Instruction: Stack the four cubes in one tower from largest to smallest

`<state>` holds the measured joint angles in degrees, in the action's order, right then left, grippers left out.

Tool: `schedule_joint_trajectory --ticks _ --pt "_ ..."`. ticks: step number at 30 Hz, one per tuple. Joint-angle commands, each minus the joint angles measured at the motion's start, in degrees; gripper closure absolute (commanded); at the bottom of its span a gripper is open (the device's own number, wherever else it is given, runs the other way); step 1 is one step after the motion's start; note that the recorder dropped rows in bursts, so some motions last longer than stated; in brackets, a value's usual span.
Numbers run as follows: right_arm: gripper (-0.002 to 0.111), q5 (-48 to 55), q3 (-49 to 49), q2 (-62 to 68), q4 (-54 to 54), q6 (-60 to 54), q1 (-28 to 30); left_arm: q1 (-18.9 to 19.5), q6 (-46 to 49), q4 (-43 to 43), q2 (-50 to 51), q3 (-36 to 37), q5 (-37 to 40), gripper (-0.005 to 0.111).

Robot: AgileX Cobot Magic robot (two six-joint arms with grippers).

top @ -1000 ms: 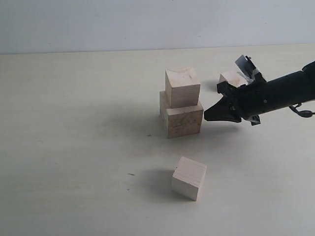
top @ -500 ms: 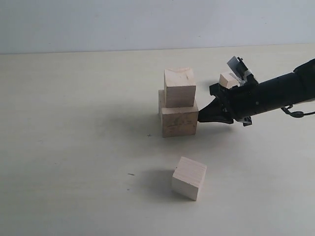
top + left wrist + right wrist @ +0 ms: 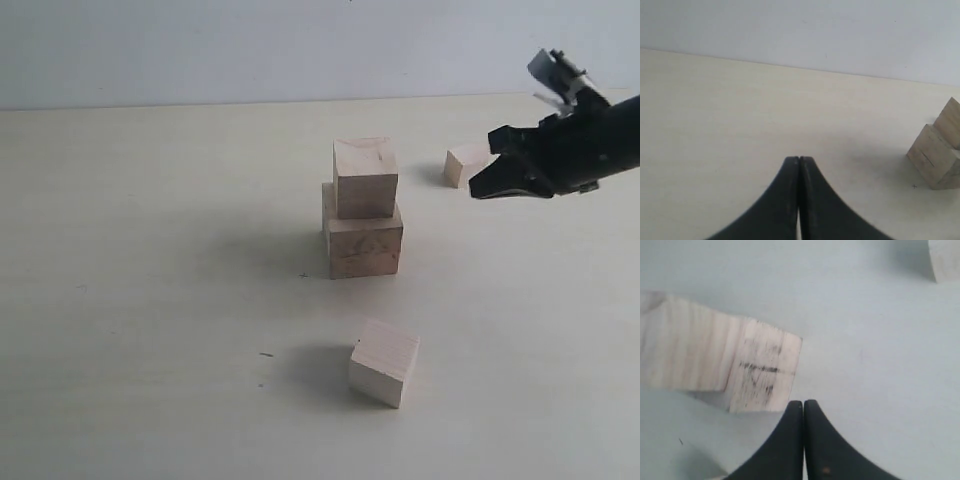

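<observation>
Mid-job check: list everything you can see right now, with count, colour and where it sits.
largest cube: one, darker mottled brown wood, on the table, base of the tower.
second cube: one, pale beige, stacked on the largest cube.
third cube: one, pale beige, loose on the table in front of the tower.
smallest cube: one, pale beige, loose behind and right of the tower.
table: one, cream, under everything.
wall: one, pale grey, behind the table.
left gripper: one, black, shut and empty, seen only by its wrist camera.
right gripper: one, black, shut and empty, right of the tower by the smallest cube.
</observation>
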<state>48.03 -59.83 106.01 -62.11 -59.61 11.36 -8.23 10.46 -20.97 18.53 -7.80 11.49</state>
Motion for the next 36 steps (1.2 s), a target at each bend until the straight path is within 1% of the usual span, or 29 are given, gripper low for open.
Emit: schedule_joint_trajectory --ticks 1,3,4,5,7,9,10,11,12,13,14,15,17,18,19,21,22,23,24,25,26,27,30,32,34,35,36 --pt "0.108 -0.44 4.06 -11.58 11.57 1.18 -4.07 -0.29 -0.36 2.36 -0.88 0.22 -7.82 0.107" --pt "0.108 -3.21 8.23 -15.25 11.79 -2.23 -7.17 -0.17 -0.36 2.36 -1.96 0.22 -11.81 0.107" --pt "0.108 -5.24 10.48 -17.16 11.90 -3.28 -8.96 0.01 -0.36 2.36 -2.56 0.22 -12.14 0.107" --pt "0.108 -7.78 12.79 -19.11 11.94 -3.43 -10.81 0.59 -0.36 2.36 -3.36 0.22 -11.49 0.107" --pt "0.108 -13.78 16.72 -23.14 11.97 -3.69 -14.32 2.17 0.20 3.39 -4.83 0.22 -7.12 0.107" --pt "0.108 -20.41 20.16 -28.33 12.07 -3.40 -17.75 4.66 0.20 6.86 -6.07 0.63 -2.89 0.107" --pt "0.108 -24.31 21.74 -31.10 12.09 -2.50 -19.54 6.12 0.20 7.87 -6.56 0.93 -2.34 0.107" --pt "0.108 -31.21 23.76 -36.28 12.09 -1.10 -22.81 9.41 -0.80 8.26 -7.68 1.62 -3.16 0.107" --pt "0.108 -35.03 24.53 -39.12 12.09 -1.12 -24.25 11.19 -1.48 8.26 -8.24 1.76 -3.16 0.107" --pt "0.108 -41.42 24.89 -43.77 12.09 -2.29 -26.57 13.90 -2.72 8.26 -9.19 1.76 -2.25 0.107" --pt "0.108 -44.13 24.89 -46.08 12.09 -4.72 -27.66 14.65 -3.85 8.26 -9.74 1.76 -1.50 0.107" --pt "0.108 -46.28 24.26 -49.75 12.09 -11.59 -29.16 14.83 -5.32 8.26 -11.07 1.76 -0.35 0.107" --pt "0.108 -45.56 23.43 -53.33 12.09 -16.08 -30.42 14.83 -6.23 8.26 -13.92 0.78 0.46 0.107" --pt "0.108 -45.06 23.43 -54.31 11.72 -15.93 -30.74 14.83 -6.23 8.41 -15.05 0.44 0.46 0.107" --pt "0.108 -43.02 23.43 -55.46 9.44 -13.36 -30.72 14.83 -6.23 8.41 -16.81 -0.18 0.58 0.107" --pt "0.108 -35.45 23.84 -55.30 9.18 -10.09 -30.72 14.83 -6.23 8.41 -18.53 -0.32 2.12 0.107" --pt "0.108 -28.11 25.08 -54.16 13.72 -11.39 -30.72 14.83 -6.23 8.41 -18.53 -0.32 2.23 0.107" --pt "0.108 -21.92 26.52 -52.68 20.46 -10.72 -30.72 14.83 -6.23 8.41 -18.53 -0.32 2.13 0.107" --pt "0.108 -17.08 28.66 -50.31 29.90 -7.88 -30.72 14.83 -6.23 8.41 -18.53 -0.32 2.37 0.107" --pt "0.108 -15.75 30.05 -48.59 35.36 -1.84 -30.72 14.83 -6.23 8.27 -18.53 -0.32 2.37 0.107" --pt "0.108 -14.87 30.88 -46.97 40.78 8.18 -30.72 14.83 -6.40 7.96 -18.53 -0.32 2.66 0.107" --pt "0.108 -14.42 30.88 -46.29 43.81 14.01 -30.72 14.83 -6.39 7.96 -18.53 -0.32 2.80 0.107" --pt "0.108 -16.70 30.88 -45.18 50.94 36.90 -30.72 14.83 -6.39 7.96 -18.53 -0.32 2.80 0.107" --pt "0.108 -18.56 30.88 -45.18 55.11 55.86 -30.72 14.83 -6.39 7.96 -18.53 -0.32 2.80 0.107" --pt "0.108 -19.98 30.88 -45.18 57.80 78.40 -30.72 14.83 -6.39 7.96 -18.53 -0.32 2.80 0.107" --pt "0.108 -21.11 30.88 -45.18 59.52 87.97 -30.60 14.83 -6.39 7.96 -18.53 -0.32 2.80 0.107" --pt "0.108 -22.36 30.88 -45.18 61.58 93.42 -30.60 14.83 -6.39 7.83 -18.53 -0.32 2.81 0.107"
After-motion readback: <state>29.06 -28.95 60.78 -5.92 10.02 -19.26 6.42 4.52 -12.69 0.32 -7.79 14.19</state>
